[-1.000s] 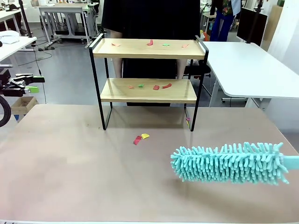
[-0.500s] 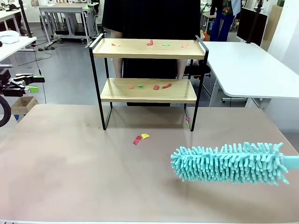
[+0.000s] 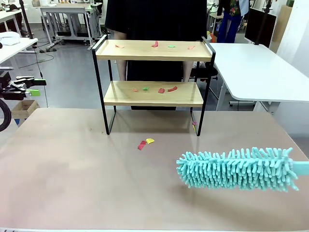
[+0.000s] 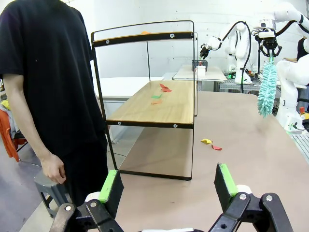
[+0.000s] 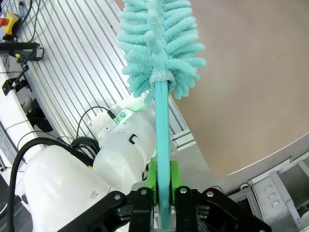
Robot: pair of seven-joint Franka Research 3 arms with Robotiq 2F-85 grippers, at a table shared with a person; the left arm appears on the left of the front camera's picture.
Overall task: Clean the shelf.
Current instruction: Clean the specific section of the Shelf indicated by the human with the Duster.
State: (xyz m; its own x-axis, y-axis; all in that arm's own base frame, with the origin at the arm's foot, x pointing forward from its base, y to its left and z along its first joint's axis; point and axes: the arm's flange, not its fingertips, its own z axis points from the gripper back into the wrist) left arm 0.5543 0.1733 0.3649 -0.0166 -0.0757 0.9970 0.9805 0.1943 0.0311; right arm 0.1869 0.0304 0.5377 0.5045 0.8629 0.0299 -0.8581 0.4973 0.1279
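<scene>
Over the tabletop's (image 3: 72,183) front right corner, the right tool (image 5: 162,191) is clamped on a teal duster's (image 3: 236,168) handle. The left tool (image 4: 169,182) gapes wide and empty. The shelf (image 3: 153,50) stands at the far edge with scraps (image 3: 164,89) on both boards. Sweeping seems not yet begun; next, lift the duster to board height. Nothing has moved since earlier.

The shelf (image 3: 99,72) stands upright and square-on at the far middle of the brown table (image 3: 72,169) — a small two-tier rack, two light wooden boards in a thin black metal frame with raised rails at both ends. Its legs rest on the tabletop. Small coloured scraps (image 3: 155,44) litter both tiers: red, green and orange bits are spread along the top board (image 3: 137,52), and a similar cluster lies near the middle of the lower board (image 3: 123,94).
</scene>
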